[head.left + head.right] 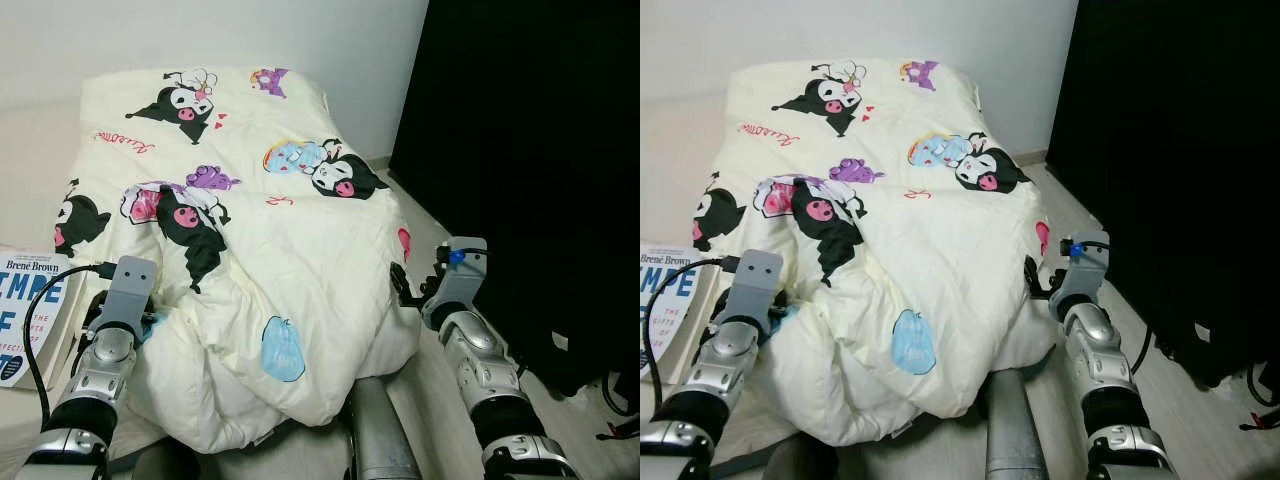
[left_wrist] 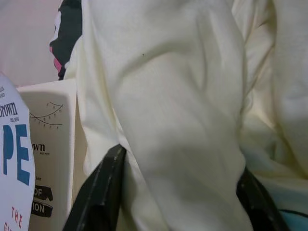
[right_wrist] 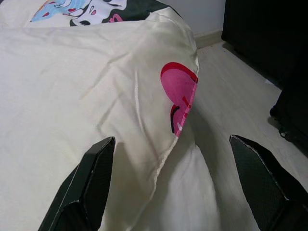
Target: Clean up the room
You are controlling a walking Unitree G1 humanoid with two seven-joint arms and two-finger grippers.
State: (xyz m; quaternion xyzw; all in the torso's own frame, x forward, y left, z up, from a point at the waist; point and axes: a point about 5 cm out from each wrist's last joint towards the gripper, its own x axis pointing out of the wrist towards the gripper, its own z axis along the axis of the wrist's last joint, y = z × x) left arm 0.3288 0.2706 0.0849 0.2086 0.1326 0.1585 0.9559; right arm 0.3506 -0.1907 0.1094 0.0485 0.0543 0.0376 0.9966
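A cream duvet [image 1: 260, 230] printed with cartoon characters lies rumpled over a low bed, bunched up at its near end. My left gripper [image 2: 178, 197] is at the duvet's left near edge, open, its black fingers [image 2: 98, 192] wide apart with a thick fold of the fabric bulging between them. My right gripper [image 3: 175, 187] is at the duvet's right edge, open too, and the hem with a pink heart print [image 3: 180, 98] lies between its fingers [image 3: 89, 185]. In the eye views, both wrists [image 1: 125, 290] [image 1: 455, 275] flank the bunched near end.
Books [image 1: 25, 310] with blue lettering lie stacked beside my left arm, touching the duvet. A tall black cabinet or curtain [image 1: 530, 150] stands to the right, with a strip of pale floor [image 3: 240, 96] between it and the bed. Cables [image 1: 620, 400] lie on the floor at far right.
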